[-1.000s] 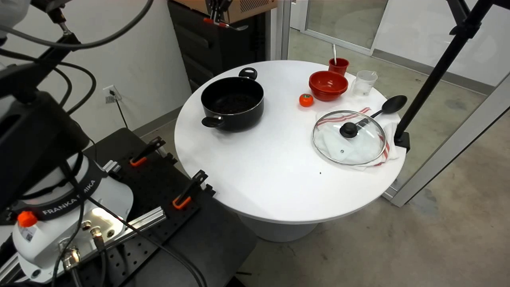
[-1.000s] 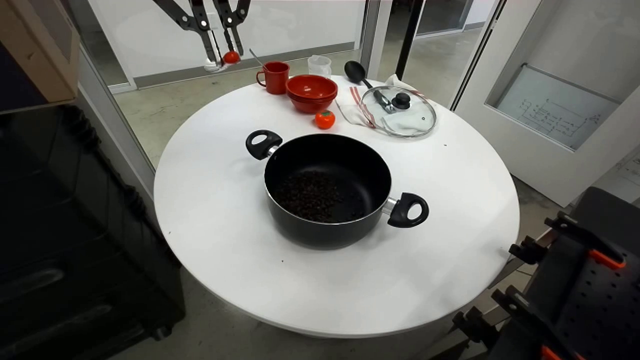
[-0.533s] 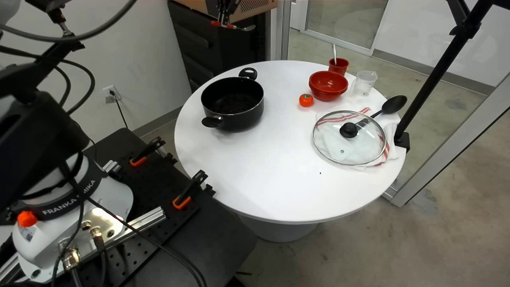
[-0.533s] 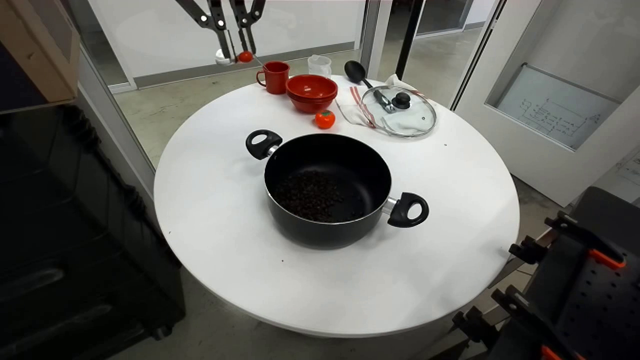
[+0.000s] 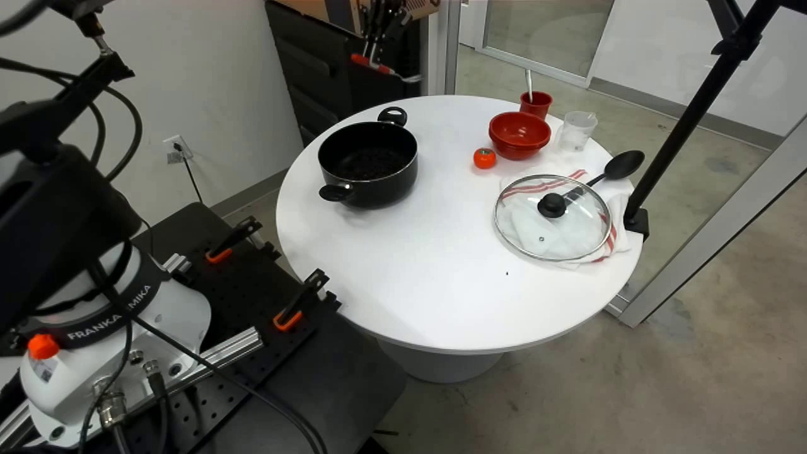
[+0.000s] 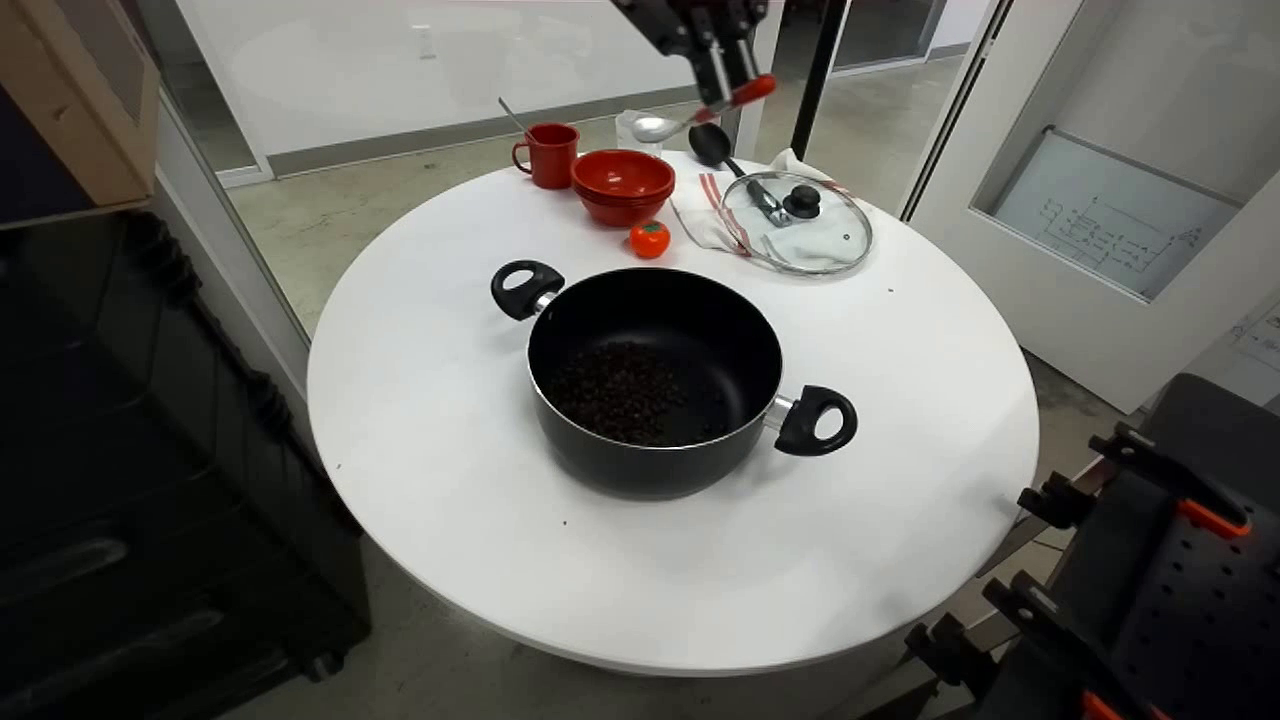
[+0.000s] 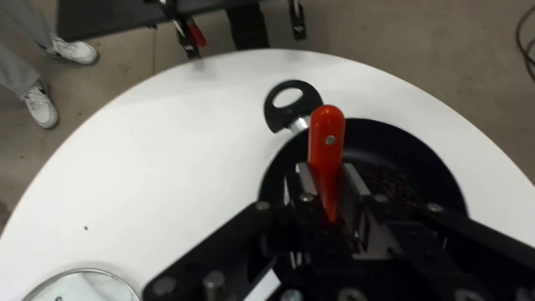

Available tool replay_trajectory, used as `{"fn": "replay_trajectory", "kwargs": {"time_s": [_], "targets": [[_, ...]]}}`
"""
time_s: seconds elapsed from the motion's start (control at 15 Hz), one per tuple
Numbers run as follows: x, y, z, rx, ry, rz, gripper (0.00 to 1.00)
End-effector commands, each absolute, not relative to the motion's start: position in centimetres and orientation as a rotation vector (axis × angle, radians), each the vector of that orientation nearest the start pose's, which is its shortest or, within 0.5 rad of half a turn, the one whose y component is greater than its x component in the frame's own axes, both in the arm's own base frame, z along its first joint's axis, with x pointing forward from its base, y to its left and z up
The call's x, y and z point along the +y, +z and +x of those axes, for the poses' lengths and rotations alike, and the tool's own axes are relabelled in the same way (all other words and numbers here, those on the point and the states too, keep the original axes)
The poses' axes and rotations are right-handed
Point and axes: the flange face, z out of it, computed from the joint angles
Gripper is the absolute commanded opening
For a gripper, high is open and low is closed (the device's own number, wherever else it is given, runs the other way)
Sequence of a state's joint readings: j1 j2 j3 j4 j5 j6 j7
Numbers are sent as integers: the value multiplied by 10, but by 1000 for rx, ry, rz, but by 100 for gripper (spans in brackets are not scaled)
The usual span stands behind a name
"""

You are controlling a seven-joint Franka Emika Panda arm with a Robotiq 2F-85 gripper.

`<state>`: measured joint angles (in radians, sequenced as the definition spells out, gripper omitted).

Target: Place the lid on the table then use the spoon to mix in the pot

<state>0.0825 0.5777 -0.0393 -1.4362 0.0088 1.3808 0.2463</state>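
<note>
The claw (image 7: 328,177) pinched the spoon (image 7: 327,138) by its handle above the table (image 6: 430,450); the lid (image 6: 802,206) lay over a cloth (image 6: 706,228) there. I judged the tip should dip inside the pot's (image 6: 650,468) rim, then stir gently.

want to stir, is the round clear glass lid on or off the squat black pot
Off: in both exterior views the lid lies over the red-striped white cloth, apart from the uncovered pot.

The black pot (image 6: 655,470) stands open on the round white table (image 5: 429,271). The clear glass lid (image 5: 553,208) lies near the table's edge, black knob up. The red-handled spoon (image 7: 327,154) is up in the air, higher than the pot, silver end tipped down.
</note>
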Motion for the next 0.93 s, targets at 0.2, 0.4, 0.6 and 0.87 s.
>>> {"fn": "replay_trajectory", "kwargs": {"time_s": [0.2, 0.4, 0.6, 0.87], "targets": [[-53, 314, 533, 1, 1328, -3188, 5], [-69, 304, 498, -112, 1436, -3216, 5], [-69, 295, 474, -214, 1477, -3245, 5], [-41, 281, 460, -323, 1383, -3253, 5]]}}
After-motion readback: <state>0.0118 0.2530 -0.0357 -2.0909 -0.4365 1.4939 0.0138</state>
